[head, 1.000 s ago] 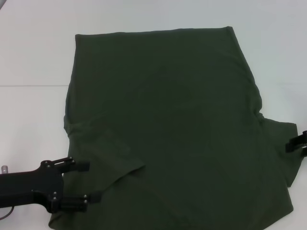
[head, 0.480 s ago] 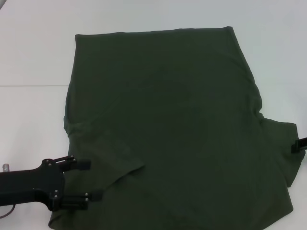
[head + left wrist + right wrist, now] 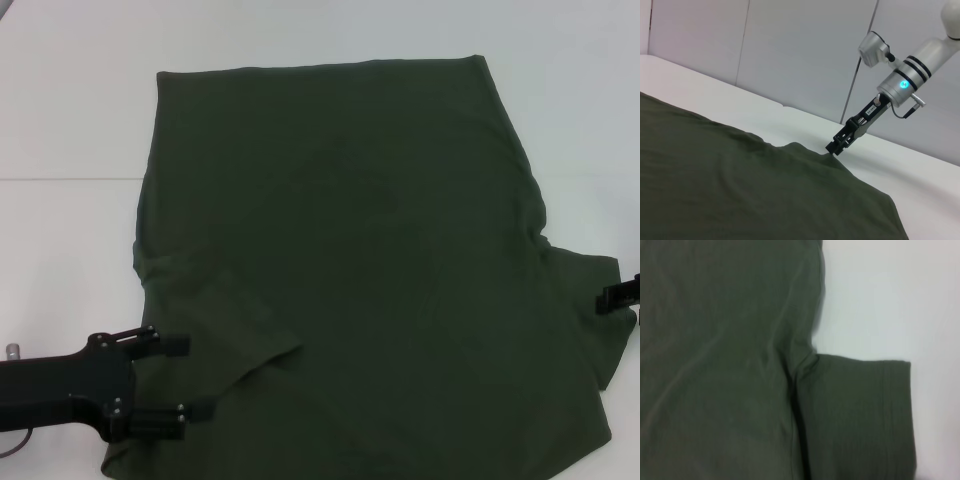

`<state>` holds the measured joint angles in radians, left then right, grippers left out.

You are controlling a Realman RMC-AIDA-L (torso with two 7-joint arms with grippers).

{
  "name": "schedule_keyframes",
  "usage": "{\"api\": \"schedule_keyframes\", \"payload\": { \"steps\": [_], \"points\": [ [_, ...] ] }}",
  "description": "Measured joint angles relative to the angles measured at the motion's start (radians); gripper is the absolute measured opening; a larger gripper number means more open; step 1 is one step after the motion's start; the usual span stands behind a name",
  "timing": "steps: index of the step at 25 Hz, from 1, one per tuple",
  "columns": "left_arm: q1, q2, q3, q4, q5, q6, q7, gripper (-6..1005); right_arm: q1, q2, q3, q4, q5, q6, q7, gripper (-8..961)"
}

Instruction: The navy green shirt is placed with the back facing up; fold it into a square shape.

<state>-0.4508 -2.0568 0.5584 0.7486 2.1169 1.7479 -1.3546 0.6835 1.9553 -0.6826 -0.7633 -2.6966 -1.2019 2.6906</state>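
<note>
The navy green shirt (image 3: pixel 350 250) lies flat on the white table (image 3: pixel 60 100), plain side up. Its left sleeve is folded in over the body, and the right sleeve (image 3: pixel 590 300) sticks out sideways. My left gripper (image 3: pixel 193 376) is open at the shirt's near left corner, with its fingertips over the cloth edge. At the right border of the head view, my right gripper (image 3: pixel 618 297) sits at the outer edge of the right sleeve. The left wrist view shows that right gripper (image 3: pixel 836 146) touching the shirt (image 3: pixel 740 185) where the cloth rises slightly. The right wrist view shows the sleeve (image 3: pixel 860 415) flat.
Bare white table (image 3: pixel 890 300) surrounds the shirt on the left, far and right sides. A pale wall (image 3: pixel 790 50) stands behind the table in the left wrist view. A seam line crosses the table at the left (image 3: pixel 70 179).
The right gripper has shifted slightly along the sleeve's outer edge. The left gripper and the shirt have hardly moved.
</note>
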Motion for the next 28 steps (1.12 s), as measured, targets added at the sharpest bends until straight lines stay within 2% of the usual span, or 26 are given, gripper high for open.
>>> {"api": "schedule_keyframes", "payload": {
  "steps": [15,28],
  "points": [
    [0.000,0.000,0.000,0.000,0.000,-0.001,0.000,937,-0.002,0.001,-0.005,0.023,-0.009,0.026,-0.002,699],
    [0.001,0.000,0.000,0.000,0.000,-0.001,0.000,937,0.001,0.013,-0.015,0.024,-0.009,0.041,-0.002,697]
  ]
}}
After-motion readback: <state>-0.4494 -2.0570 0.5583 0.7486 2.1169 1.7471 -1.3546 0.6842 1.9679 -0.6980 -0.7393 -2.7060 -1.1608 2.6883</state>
